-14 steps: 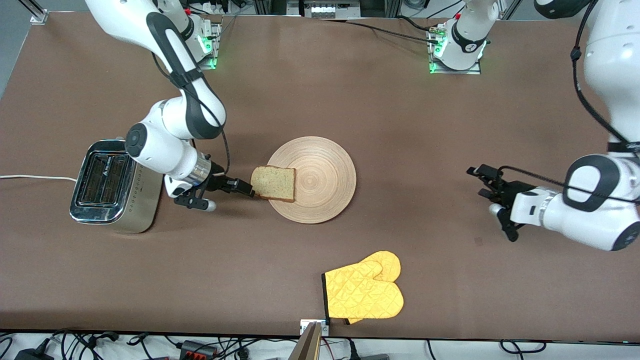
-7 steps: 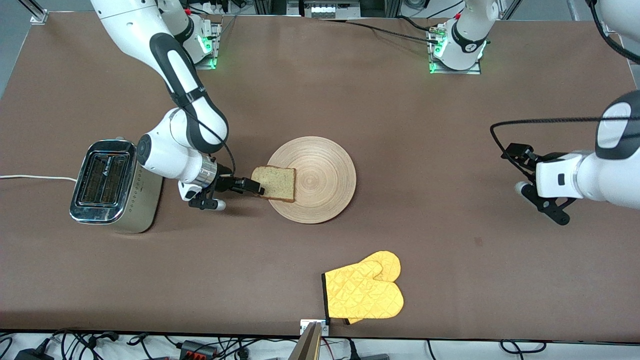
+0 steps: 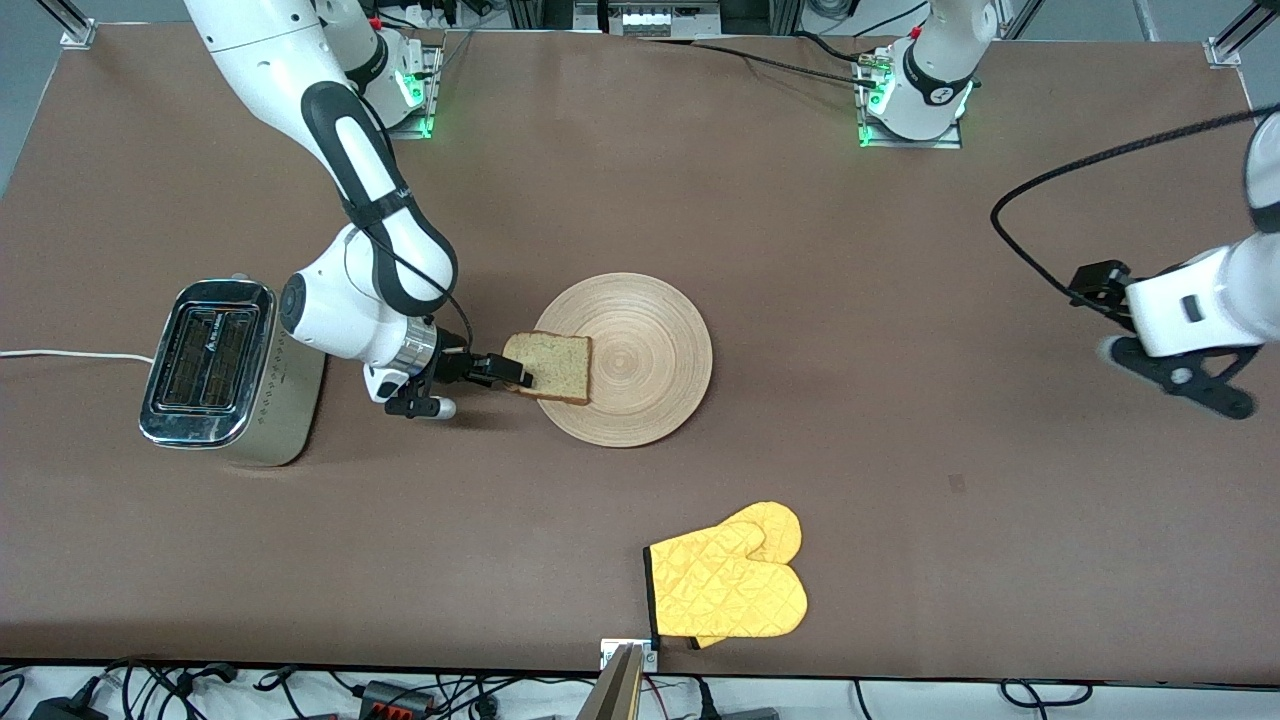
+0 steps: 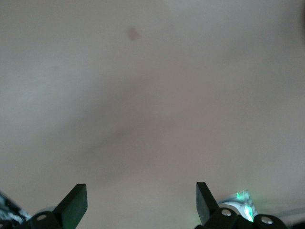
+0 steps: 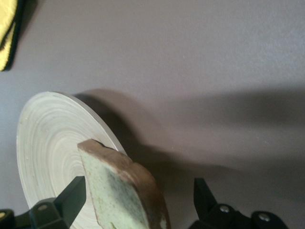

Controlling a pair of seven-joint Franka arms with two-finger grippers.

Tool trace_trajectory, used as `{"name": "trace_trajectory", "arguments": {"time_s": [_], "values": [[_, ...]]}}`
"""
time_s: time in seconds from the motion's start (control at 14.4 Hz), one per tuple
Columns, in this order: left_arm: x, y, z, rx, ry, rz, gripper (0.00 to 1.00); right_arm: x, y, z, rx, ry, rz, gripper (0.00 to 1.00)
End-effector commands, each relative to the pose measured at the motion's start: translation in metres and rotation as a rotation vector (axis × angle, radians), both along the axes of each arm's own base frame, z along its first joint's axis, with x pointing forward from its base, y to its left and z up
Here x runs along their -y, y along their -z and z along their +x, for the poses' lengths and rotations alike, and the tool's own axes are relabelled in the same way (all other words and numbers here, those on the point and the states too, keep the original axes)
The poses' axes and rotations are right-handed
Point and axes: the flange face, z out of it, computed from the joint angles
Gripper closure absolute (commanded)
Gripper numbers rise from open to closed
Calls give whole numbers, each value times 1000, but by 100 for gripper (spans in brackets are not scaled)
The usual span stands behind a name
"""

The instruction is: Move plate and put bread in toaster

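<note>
The round wooden plate point(image 3: 640, 360) lies mid-table. The bread point(image 3: 550, 367) rests on the plate's rim toward the right arm's end and overhangs it. My right gripper point(image 3: 512, 378) is low at that overhanging edge, open, with the slice between its fingers. In the right wrist view the bread point(image 5: 124, 191) stands between the spread jaws of the right gripper point(image 5: 138, 198), in front of the plate point(image 5: 47, 138). The toaster point(image 3: 215, 370) stands beside the right arm's wrist, slots up. My left gripper point(image 3: 1175, 378) hangs open over bare table at the left arm's end; the left gripper point(image 4: 139, 202) holds nothing.
A yellow oven mitt point(image 3: 730, 585) lies near the table's front edge, nearer to the camera than the plate. The toaster's white cord point(image 3: 70, 354) runs off the right arm's end of the table. A black cable point(image 3: 1050, 180) loops above the left wrist.
The left arm has swung away from the plate toward its own end of the table. The right gripper has slid a little farther onto the bread's edge, still open.
</note>
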Motion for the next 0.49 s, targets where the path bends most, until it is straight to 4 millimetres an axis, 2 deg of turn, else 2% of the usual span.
{"name": "trace_trajectory", "arguments": {"time_s": [0.0,0.07,0.14,0.35,0.42], "values": [[-41,-22,-25,73,-333,-33,0,3,-2,-12,8,-4,18,0],[-48,-25,-30,99,-366,-48,0,2,-3,-14,3,3,25,2],[-46,-28,-37,122,-372,-39,0,2,-2,-16,-4,13,32,5],[-29,-43,-57,208,-359,-20,0,2,-4,-18,-8,20,38,13],[-24,-45,-70,213,-353,-17,0,0,-4,-19,-9,17,40,14]]}}
